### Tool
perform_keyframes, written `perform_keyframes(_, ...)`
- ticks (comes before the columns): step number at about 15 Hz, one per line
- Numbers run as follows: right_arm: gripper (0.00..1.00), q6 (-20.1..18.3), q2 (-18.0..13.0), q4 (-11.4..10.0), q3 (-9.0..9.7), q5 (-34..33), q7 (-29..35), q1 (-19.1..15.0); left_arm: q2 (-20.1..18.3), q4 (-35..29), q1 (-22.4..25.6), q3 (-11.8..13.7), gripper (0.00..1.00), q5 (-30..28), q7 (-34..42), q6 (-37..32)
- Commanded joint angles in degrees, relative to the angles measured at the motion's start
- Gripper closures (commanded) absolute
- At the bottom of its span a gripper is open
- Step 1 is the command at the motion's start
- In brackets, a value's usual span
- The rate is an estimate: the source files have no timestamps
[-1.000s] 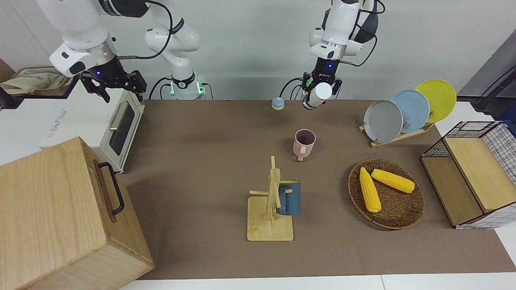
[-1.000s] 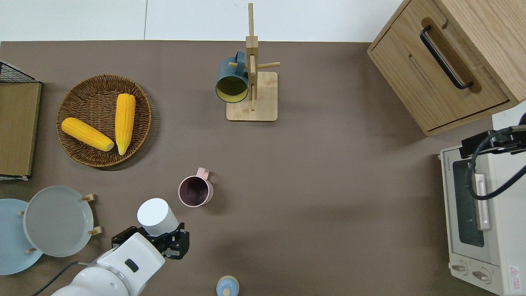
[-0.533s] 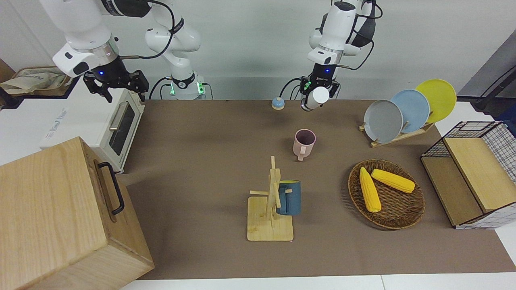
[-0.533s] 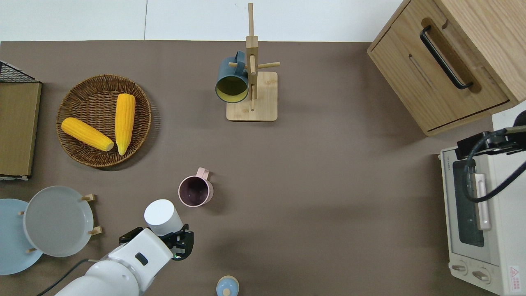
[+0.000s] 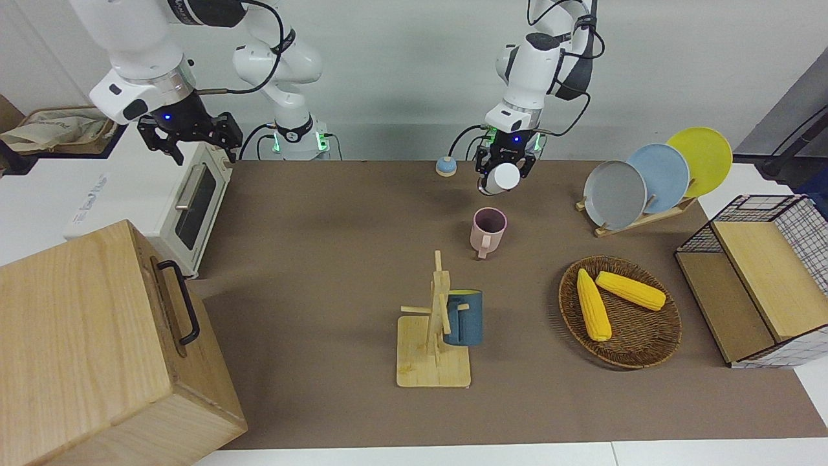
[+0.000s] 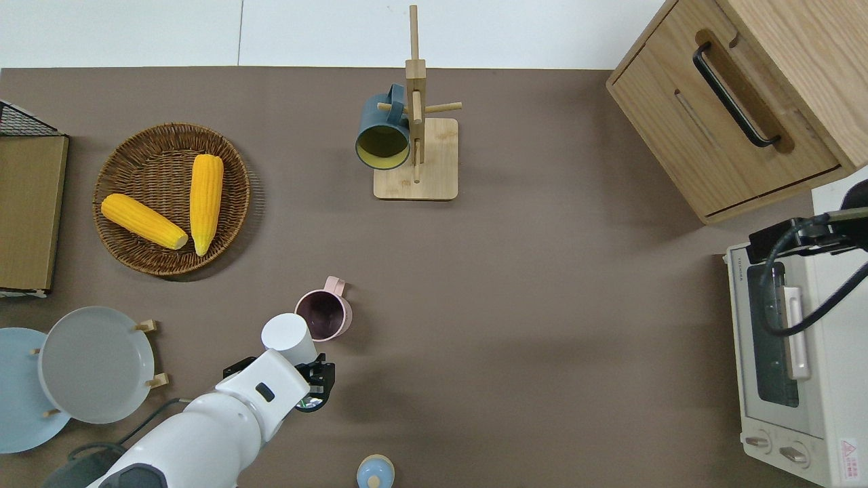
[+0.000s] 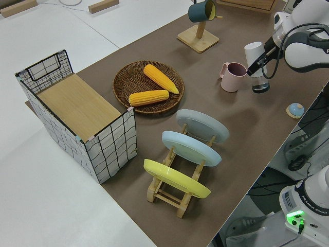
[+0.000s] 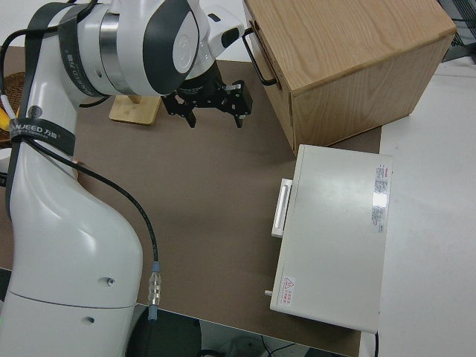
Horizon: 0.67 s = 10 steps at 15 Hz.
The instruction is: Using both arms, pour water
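My left gripper [image 5: 502,167] is shut on a white cylindrical container [image 6: 288,336], held tilted in the air. In the overhead view the container's white end overlaps the rim of the pink mug [image 6: 325,316], on the side nearer to the robots. The mug [image 5: 488,228] stands upright on the brown table, its handle pointing away from the robots. In the left side view the container [image 7: 254,55] leans toward the mug [image 7: 234,76]. No water is visible. My right gripper [image 5: 191,138] hangs open and holds nothing, over the edge of the toaster oven [image 5: 184,200].
A small blue lid [image 5: 445,166] lies near the robots. A mug tree [image 5: 433,362] holds a blue mug [image 5: 464,318]. There are also a wicker basket [image 5: 637,356] with two corn cobs, a plate rack [image 5: 637,220], a wire crate [image 5: 799,213] and a wooden cabinet [image 5: 97,349].
My left gripper has carried the white container down and away from the robots, up to the pink mug. My right gripper has shifted slightly toward the table's middle.
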Motion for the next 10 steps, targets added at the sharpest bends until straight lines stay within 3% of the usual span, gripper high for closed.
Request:
perform_keyframes(1,0.009,0.2,-1.1,-1.1,0.42,0.2,-1.4,-0.5,2.5,1.9,-0.8,0.3,1.0,0.6,-0.7,0.9)
perform_keyframes(5,0.009,0.2,-1.1,-1.1,0.42,0.2,-1.4,-0.5,3.3,3.4,-0.6,0.3,1.0,0.6,-0.3,-2.0)
perform_keyframes(10,0.009,0.2,-1.1,-1.1,0.42,0.2,-1.4,-0.5,5.1,7.9,-0.5,0.3,1.0,0.6,-0.9,-12.1)
